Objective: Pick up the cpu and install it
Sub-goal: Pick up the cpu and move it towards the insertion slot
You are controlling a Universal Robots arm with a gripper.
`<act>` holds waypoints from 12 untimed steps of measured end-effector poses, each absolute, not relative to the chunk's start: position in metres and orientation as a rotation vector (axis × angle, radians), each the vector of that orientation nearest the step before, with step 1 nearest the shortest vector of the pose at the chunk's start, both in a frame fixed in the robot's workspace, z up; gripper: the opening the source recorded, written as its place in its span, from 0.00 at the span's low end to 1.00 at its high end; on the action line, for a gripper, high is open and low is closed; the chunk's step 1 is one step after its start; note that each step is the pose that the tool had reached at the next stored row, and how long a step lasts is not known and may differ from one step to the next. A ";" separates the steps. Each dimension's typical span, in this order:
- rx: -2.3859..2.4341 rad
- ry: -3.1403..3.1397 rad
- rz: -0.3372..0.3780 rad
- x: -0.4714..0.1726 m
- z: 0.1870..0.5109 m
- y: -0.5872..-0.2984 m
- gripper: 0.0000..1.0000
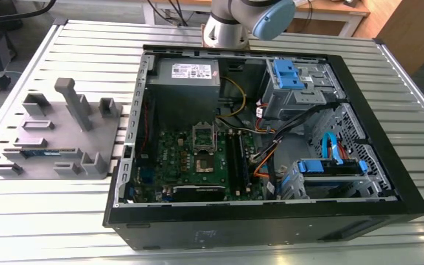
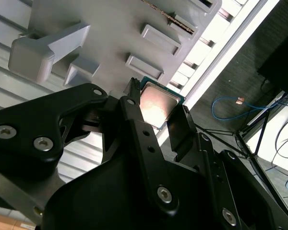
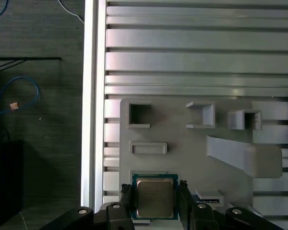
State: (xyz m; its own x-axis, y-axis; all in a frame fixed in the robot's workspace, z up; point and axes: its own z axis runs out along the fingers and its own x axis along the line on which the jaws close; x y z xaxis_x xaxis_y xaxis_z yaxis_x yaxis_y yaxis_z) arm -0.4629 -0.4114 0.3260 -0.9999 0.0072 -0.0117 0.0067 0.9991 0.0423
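Silver-topped cpu (image 3: 154, 195) lies dead centre between the fingertips of the gripper (image 3: 155, 198), which look clamped on its two opposite edges, high above the grey fixture tray (image 3: 182, 158)

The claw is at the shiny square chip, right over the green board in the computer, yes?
No. The claw is at the chip, but over the grey plastic tray on the slatted table, as the first wrist view shows.
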 end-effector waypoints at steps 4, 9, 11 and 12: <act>0.011 3.129 0.066 -0.463 0.328 -0.411 0.47; 0.011 3.129 0.066 -0.463 0.330 -0.411 0.47; 0.011 3.129 0.066 -0.463 0.330 -0.411 0.47; 0.011 3.129 0.066 -0.463 0.331 -0.411 0.47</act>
